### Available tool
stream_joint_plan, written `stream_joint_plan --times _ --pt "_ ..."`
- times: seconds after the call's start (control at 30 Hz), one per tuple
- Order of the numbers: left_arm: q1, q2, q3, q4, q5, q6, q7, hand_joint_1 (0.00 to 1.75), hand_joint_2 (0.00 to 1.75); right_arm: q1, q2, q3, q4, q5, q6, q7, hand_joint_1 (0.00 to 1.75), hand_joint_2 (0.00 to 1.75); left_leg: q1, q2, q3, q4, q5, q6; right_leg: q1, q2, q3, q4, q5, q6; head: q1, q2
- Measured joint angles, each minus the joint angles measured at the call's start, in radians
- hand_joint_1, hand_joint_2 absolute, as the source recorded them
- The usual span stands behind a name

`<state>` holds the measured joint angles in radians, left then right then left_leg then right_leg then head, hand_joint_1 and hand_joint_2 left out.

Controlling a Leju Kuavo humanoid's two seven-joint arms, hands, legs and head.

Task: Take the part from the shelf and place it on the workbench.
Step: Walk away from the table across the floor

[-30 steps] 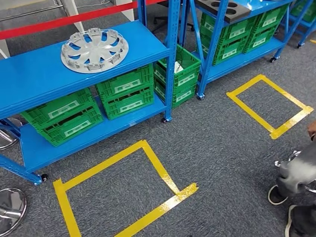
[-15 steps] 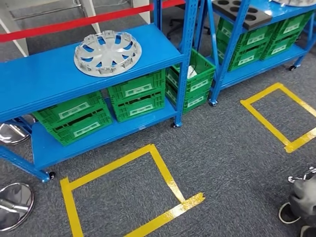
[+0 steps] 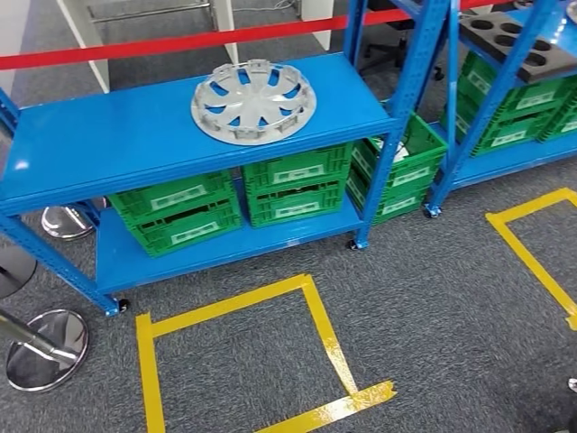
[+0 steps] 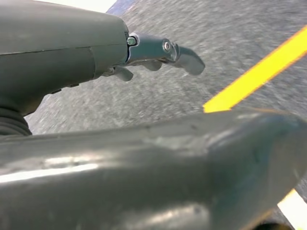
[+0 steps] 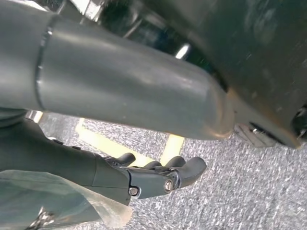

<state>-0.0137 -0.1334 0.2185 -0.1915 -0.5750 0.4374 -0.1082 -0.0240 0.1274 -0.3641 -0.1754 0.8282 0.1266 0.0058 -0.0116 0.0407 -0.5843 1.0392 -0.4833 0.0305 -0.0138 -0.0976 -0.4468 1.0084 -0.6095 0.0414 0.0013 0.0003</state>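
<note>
The silver plastic wheel cover (image 3: 253,101) lies flat on the blue metal shelf's (image 3: 123,135) top deck. Left hand (image 4: 108,52) and right hand (image 5: 145,177) hang empty over carpet, fingers loosely extended. I'd step squarely into the yellow taped square (image 3: 238,361) before reaching

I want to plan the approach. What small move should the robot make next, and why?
Probably step forward into the yellow tape square: the wheel cover lies untouched on the blue shelf beyond it, and the left hand hangs empty over carpet.

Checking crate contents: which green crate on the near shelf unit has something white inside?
The green crate at the right end, past the blue upright; the other crates show no contents.
</note>
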Motion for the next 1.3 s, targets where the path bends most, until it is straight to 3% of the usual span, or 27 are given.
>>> stream_joint_plan --times 0.03,0.07,0.13,0.17,0.2,0.23,0.3,0.33,0.37,0.47,0.53,0.57,0.63,0.67,0.7,0.73,0.8,0.83,0.87,0.93,1.03,1.1,1.17,1.2,1.23,1.3 --pt "0.000 0.000 0.001 0.000 0.001 0.000 0.000 0.00 0.00 -0.002 0.000 0.000 0.000 -0.004 -0.002 0.000 0.00 0.00 0.004 -0.007 0.009 -0.009 0.000 0.004 0.000 0.024 -0.008 0.026 -0.015 0.003 0.002 0.000" --pt "0.000 0.000 0.002 0.000 0.002 0.001 0.001 0.00 0.00 -0.001 0.000 0.000 -0.001 -0.009 -0.006 -0.001 0.00 0.00 0.007 -0.014 0.018 -0.016 -0.002 0.009 -0.001 0.053 -0.036 0.074 -0.036 0.005 0.004 0.000" --pt "-0.004 -0.003 0.004 0.000 0.003 0.001 0.002 0.00 0.00 0.001 0.000 -0.001 -0.001 -0.012 -0.015 -0.003 0.00 0.00 0.007 -0.027 0.027 -0.018 -0.011 0.016 -0.001 0.091 -0.127 0.211 -0.077 0.006 0.008 0.000" --pt "-0.005 -0.004 0.005 0.000 0.004 0.001 0.002 0.00 0.00 0.002 0.000 -0.001 -0.001 -0.012 -0.020 -0.005 0.00 0.00 0.007 -0.033 0.033 -0.018 -0.017 0.017 -0.001 0.094 -0.170 0.261 -0.079 0.007 0.010 0.000" --pt "-0.004 -0.005 0.005 0.000 0.004 0.002 0.001 0.00 0.00 0.004 0.000 -0.001 -0.001 -0.011 -0.025 -0.007 0.00 0.00 0.007 -0.038 0.041 -0.018 -0.024 0.016 -0.002 0.095 -0.197 0.276 -0.059 0.007 0.011 0.000" --pt "-0.004 -0.005 0.006 0.000 0.004 0.002 0.000 0.00 0.00 0.006 0.000 -0.001 -0.001 -0.011 -0.029 -0.009 0.00 0.00 0.008 -0.044 0.053 -0.018 -0.032 0.014 -0.002 0.095 -0.204 0.250 -0.016 0.008 0.012 0.000" --pt "-0.002 -0.005 0.006 0.000 0.004 0.004 -0.002 0.00 0.00 0.008 -0.001 -0.001 -0.001 -0.009 -0.035 -0.012 0.00 0.00 0.009 -0.051 0.077 -0.018 -0.052 0.006 -0.004 0.097 -0.178 0.136 0.081 0.008 0.013 0.000" --pt "-0.004 -0.005 0.006 0.000 0.003 0.004 -0.002 0.00 0.00 0.008 -0.001 -0.001 0.000 -0.009 -0.037 -0.012 0.00 0.00 0.008 -0.054 0.084 -0.016 -0.061 0.000 -0.004 0.098 -0.156 0.085 0.104 0.006 0.013 0.000" --pt "-0.005 -0.005 0.006 0.000 0.003 0.005 -0.002 0.00 0.00 0.008 -0.001 -0.001 0.000 -0.008 -0.037 -0.012 0.00 0.00 0.007 -0.055 0.086 -0.015 -0.067 -0.006 -0.002 0.100 -0.141 0.057 0.109 0.002 0.013 0.000" --pt "-0.009 -0.004 0.006 0.000 0.000 0.006 -0.002 0.00 0.00 0.009 -0.002 -0.001 0.001 -0.007 -0.036 -0.010 0.00 0.00 0.007 -0.056 0.088 -0.014 -0.076 -0.016 0.000 0.101 -0.127 0.042 0.091 -0.018 0.010 0.000" --pt "-0.009 -0.003 0.006 0.000 -0.001 0.006 0.000 0.00 0.00 0.010 -0.003 -0.001 0.001 -0.007 -0.035 -0.009 0.00 0.00 0.008 -0.054 0.078 0.017 -0.095 -0.025 -0.004 0.099 -0.119 0.038 0.085 -0.028 0.007 0.000" --pt "-0.009 -0.003 0.006 0.000 -0.002 0.006 0.000 0.00 0.00 0.010 -0.003 -0.001 0.001 -0.007 -0.035 -0.010 0.00 0.00 0.009 -0.053 0.055 0.063 -0.116 -0.031 -0.005 0.097 -0.113 0.036 0.082 -0.033 0.005 0.000" --pt "-0.009 -0.003 0.006 0.000 -0.002 0.006 0.001 0.00 0.00 0.009 -0.003 -0.001 0.001 -0.006 -0.033 -0.010 0.00 0.00 0.012 -0.052 -0.025 0.202 -0.161 -0.039 -0.006 0.094 -0.103 0.036 0.072 -0.038 0.004 0.000" --pt "-0.008 -0.003 0.006 0.000 -0.002 0.005 0.001 0.00 0.00 0.010 -0.003 -0.001 0.001 -0.006 -0.033 -0.009 0.00 0.00 0.013 -0.052 -0.064 0.260 -0.170 -0.041 -0.005 0.094 -0.096 0.036 0.066 -0.038 0.004 0.000" --pt "-0.006 -0.003 0.006 0.000 -0.002 0.005 0.002 0.00 0.00 0.010 -0.003 -0.001 0.001 -0.006 -0.033 -0.009 0.00 0.00 0.013 -0.052 -0.090 0.287 -0.159 -0.040 -0.005 0.094 -0.088 0.036 0.059 -0.038 0.004 0.000" --pt "-0.004 -0.003 0.006 0.000 -0.002 0.005 0.002 0.00 0.00 0.011 -0.003 -0.001 0.001 -0.006 -0.033 -0.009 0.00 0.00 0.013 -0.052 -0.097 0.274 -0.126 -0.038 -0.005 0.095 -0.078 0.036 0.052 -0.037 0.004 0.000" --pt "-0.003 -0.003 0.006 0.000 -0.002 0.005 0.002 0.00 0.00 0.011 -0.003 -0.001 0.001 -0.006 -0.034 -0.009 0.00 0.00 0.010 -0.052 -0.071 0.165 -0.030 -0.026 -0.005 0.095 -0.057 0.034 0.036 -0.035 0.004 0.000" --pt "-0.003 -0.003 0.006 0.001 -0.002 0.005 0.002 0.00 0.00 0.011 -0.002 -0.001 0.002 -0.005 -0.034 -0.010 0.00 0.00 0.007 -0.051 -0.054 0.110 0.003 -0.020 -0.004 0.095 -0.050 0.032 0.029 -0.032 0.004 0.000" --pt "-0.004 -0.002 0.007 0.001 -0.002 0.005 0.003 0.00 0.00 0.009 -0.002 -0.001 0.002 -0.004 -0.033 -0.010 0.00 0.00 0.003 -0.050 -0.036 0.065 0.016 -0.014 -0.003 0.095 -0.046 0.030 0.023 -0.029 0.004 0.000" --pt "-0.005 -0.002 0.007 0.002 -0.002 0.004 0.004 0.00 0.00 0.006 -0.002 -0.001 0.003 -0.003 -0.033 -0.011 0.00 0.00 -0.001 -0.050 -0.021 0.031 0.003 -0.008 -0.001 0.093 -0.045 0.022 0.018 -0.019 0.003 0.000" --pt "-0.003 -0.001 0.007 0.002 -0.001 0.005 0.005 0.00 0.00 0.002 -0.002 -0.001 0.003 -0.003 -0.033 -0.012 0.00 0.00 0.006 -0.052 0.003 -0.004 -0.002 -0.002 0.000 0.092 -0.040 0.026 0.006 -0.005 0.006 0.000" --pt "-0.004 -0.002 0.008 0.002 0.000 0.005 0.005 0.00 0.00 0.002 -0.003 -0.001 0.003 -0.003 -0.033 -0.013 0.00 0.00 0.012 -0.052 0.021 -0.019 -0.004 0.006 0.001 0.095 -0.089 0.116 -0.033 0.000 0.008 0.000" --pt "-0.006 -0.004 0.008 0.002 -0.001 0.004 0.005 0.00 0.00 0.003 -0.003 -0.001 0.003 -0.004 -0.033 -0.013 0.00 0.00 0.012 -0.052 0.030 -0.020 -0.013 0.011 0.001 0.096 -0.176 0.243 -0.069 0.004 0.009 0.000" --pt "-0.005 -0.005 0.008 0.002 0.000 0.004 0.006 0.00 0.00 0.004 -0.003 -0.001 0.003 -0.004 -0.033 -0.013 0.00 0.00 0.012 -0.052 0.037 -0.020 -0.020 0.012 0.000 0.096 -0.209 0.276 -0.063 0.006 0.009 0.000" --pt "-0.004 -0.006 0.008 0.002 0.000 0.004 0.007 0.00 0.00 0.005 -0.003 -0.001 0.003 -0.004 -0.033 -0.013 0.00 0.00 0.012 -0.053 0.046 -0.020 -0.027 0.011 0.000 0.096 -0.223 0.274 -0.036 0.007 0.009 0.000" --pt "-0.001 -0.007 0.008 0.002 0.000 0.004 0.009 0.00 0.00 0.006 -0.004 -0.001 0.003 -0.004 -0.033 -0.013 0.00 0.00 0.014 -0.054 0.069 -0.020 -0.044 0.006 -0.002 0.095 -0.199 0.170 0.058 0.008 0.009 0.000"
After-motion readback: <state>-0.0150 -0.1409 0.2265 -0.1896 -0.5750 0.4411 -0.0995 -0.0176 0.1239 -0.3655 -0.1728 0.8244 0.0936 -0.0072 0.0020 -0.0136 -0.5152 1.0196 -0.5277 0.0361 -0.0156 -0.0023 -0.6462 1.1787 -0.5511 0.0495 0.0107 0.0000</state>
